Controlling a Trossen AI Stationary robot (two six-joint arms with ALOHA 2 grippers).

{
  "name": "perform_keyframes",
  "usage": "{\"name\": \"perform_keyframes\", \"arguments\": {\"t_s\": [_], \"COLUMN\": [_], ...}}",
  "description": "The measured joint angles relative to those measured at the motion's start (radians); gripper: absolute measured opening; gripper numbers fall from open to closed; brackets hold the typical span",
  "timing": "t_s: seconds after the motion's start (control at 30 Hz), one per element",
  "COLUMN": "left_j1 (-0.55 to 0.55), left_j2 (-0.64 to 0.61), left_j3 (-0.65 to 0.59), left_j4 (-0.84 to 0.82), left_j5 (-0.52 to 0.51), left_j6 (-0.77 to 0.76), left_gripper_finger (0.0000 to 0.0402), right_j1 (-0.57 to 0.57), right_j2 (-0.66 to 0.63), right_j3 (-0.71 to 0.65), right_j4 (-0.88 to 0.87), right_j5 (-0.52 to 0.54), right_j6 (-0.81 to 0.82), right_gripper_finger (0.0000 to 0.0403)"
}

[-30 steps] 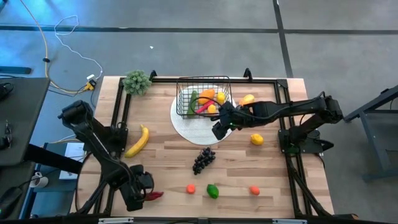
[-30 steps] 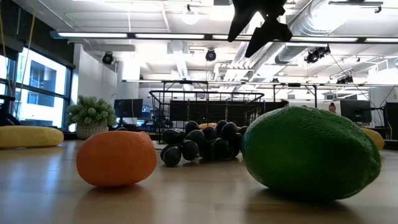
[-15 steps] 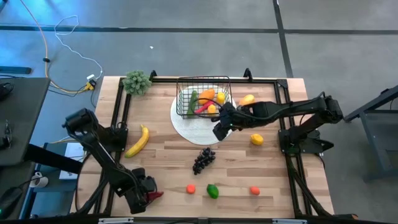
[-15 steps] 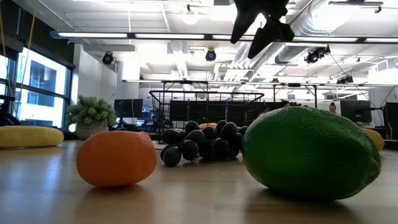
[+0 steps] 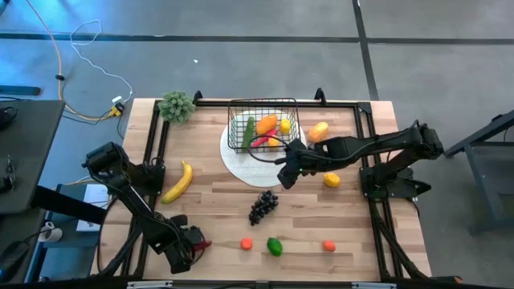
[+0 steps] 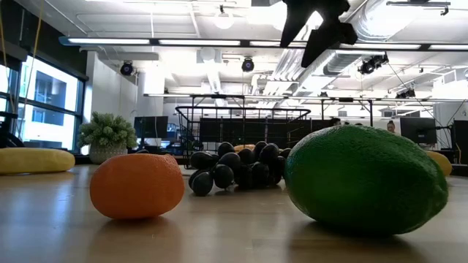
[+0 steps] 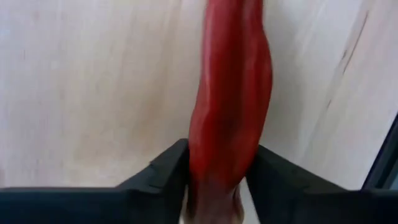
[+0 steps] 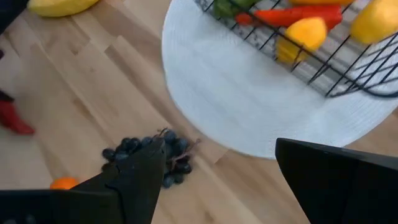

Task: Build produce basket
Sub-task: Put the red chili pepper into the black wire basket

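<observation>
A light wood plank surface (image 5: 217, 201) is seen with an open office room behind it (ceiling lights, big windows), and the basket (image 5: 263, 124) is set on a white plate (image 5: 245, 164) at the far middle, with grapes (image 5: 263, 205), a banana (image 5: 178, 182) and small oranges (image 5: 246, 243) scattered nearer the front. The red chilli (image 7: 231, 106) is clamped between the fingers of the left gripper (image 5: 193, 247) at the front left corner, its long axis running straight out ahead of the fingers. Compared with a second ago, the left gripper has been closed onto the chilli, while the right gripper (image 5: 287, 171), left wide open with nothing in it, has been shifted off the basket toward the grapes.
</observation>
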Motion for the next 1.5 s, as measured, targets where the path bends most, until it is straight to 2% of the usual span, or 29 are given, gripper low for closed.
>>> {"name": "perform_keyframes", "arguments": {"t_s": [0.17,0.4,0.63,1.0,1.3,1.5], "left_j1": [0.033,0.102,0.231,0.532,0.814,0.981], "left_j2": [-0.035,-0.084,-0.163,-0.328,-0.421,-0.428], "left_j3": [0.0,0.0,0.0,0.001,0.004,0.074], "left_j4": [-0.013,-0.024,-0.028,-0.026,0.03,0.04], "left_j5": [-0.011,-0.018,-0.038,-0.093,-0.094,-0.058], "left_j6": [0.021,0.062,0.123,0.298,0.523,0.708], "left_gripper_finger": [0.0068,0.0068,0.0071,0.0068,0.0068,0.0066], "right_j1": [0.061,0.136,0.199,0.231,0.178,0.117], "right_j2": [0.0,0.0,0.0,0.0,0.0,0.0], "right_j3": [0.0,0.0,0.0,0.0,0.0,0.0], "right_j4": [-0.001,-0.006,-0.051,-0.112,-0.117,-0.124], "right_j5": [-0.016,-0.016,-0.016,0.061,0.131,0.177], "right_j6": [0.084,0.197,0.309,0.409,0.391,0.383], "right_gripper_finger": [0.0284,0.0284,0.0284,0.0284,0.0284,0.0284]}}
